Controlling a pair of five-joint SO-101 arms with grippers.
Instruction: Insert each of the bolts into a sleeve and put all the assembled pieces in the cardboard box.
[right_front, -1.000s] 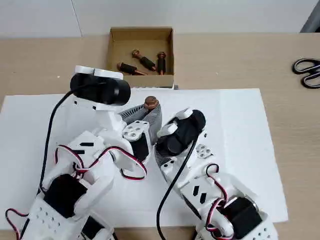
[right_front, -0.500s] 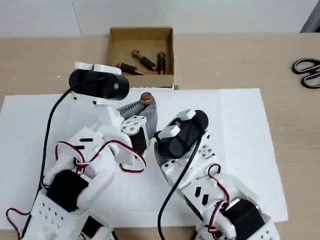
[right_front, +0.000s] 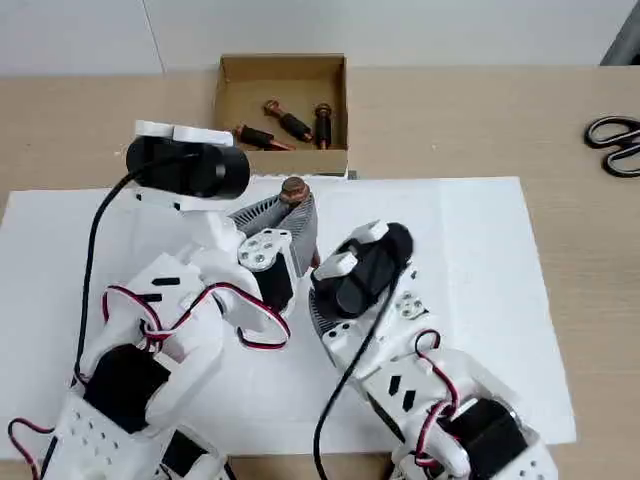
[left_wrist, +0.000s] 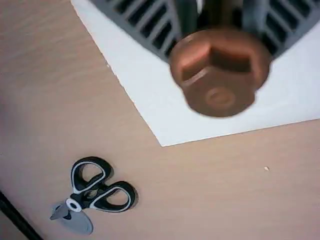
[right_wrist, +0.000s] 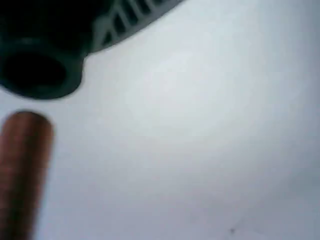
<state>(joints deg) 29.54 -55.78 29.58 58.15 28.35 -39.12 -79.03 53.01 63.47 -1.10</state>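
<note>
Nothing readable: no text, label, number or sign legible anywhere. The cardboard box (right_front: 280, 68) at the far side of the table is plain brown, walls unprinted. The bolt (left_wrist: 220, 75) has a faint round mark on its head, too blurred to read as a character.

A light wood-grain table (right_front: 480, 120) runs from edge to edge, its surface matte and evenly lit, with only soft shadows. A white sheet (right_front: 480, 260) covers most of its near half, one corner just short of the front edge. Behind the table stands a plain white wall (right_front: 400, 30) with one thin vertical seam. Black-handled scissors (right_front: 615, 143) lie shut on bare wood at the far right.
</note>
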